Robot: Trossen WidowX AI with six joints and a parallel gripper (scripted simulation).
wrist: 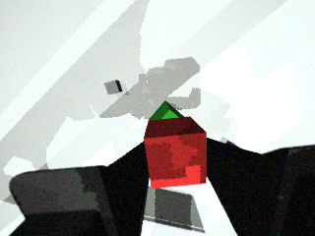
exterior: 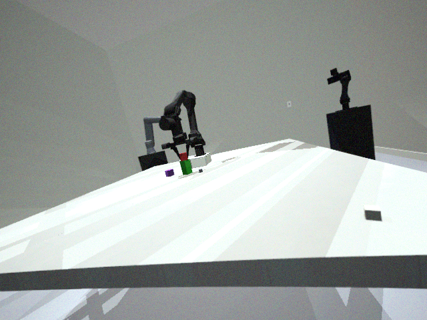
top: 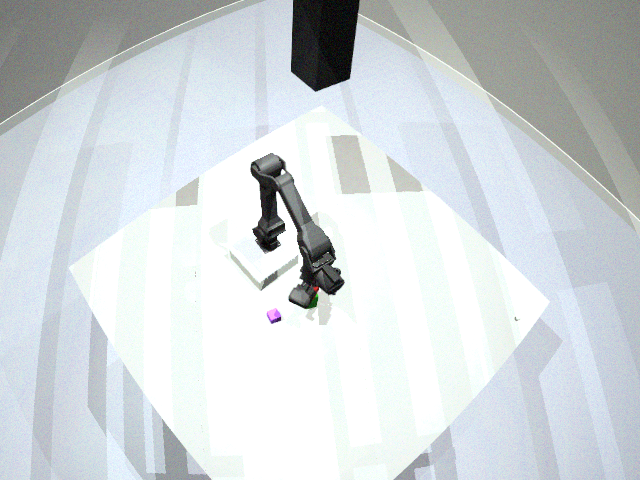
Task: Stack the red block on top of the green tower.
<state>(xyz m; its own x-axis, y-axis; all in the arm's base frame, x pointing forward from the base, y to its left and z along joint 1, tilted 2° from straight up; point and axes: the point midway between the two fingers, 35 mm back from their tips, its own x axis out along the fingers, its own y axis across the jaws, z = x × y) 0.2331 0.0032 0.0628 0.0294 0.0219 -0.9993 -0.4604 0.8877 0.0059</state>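
Note:
The red block (top: 315,289) (exterior: 183,156) (wrist: 176,159) is between the fingers of my gripper (exterior: 183,157) (wrist: 171,142), which is shut on it. The green tower (top: 313,301) (exterior: 186,167) (wrist: 166,111) stands upright directly below the red block. In the exterior view the block's underside is at the tower's top, with no clear gap; whether its weight rests there I cannot tell. In the wrist view the block hides most of the tower, and only a green corner shows beyond it. In the top view the arm covers much of both.
A purple block (top: 273,315) (exterior: 169,173) lies near the tower. A small grey block (exterior: 200,171) (wrist: 113,87) lies on its other side. The white arm base (top: 248,269) (exterior: 203,160) is close behind. Another grey block (exterior: 373,213) lies far off near the table edge.

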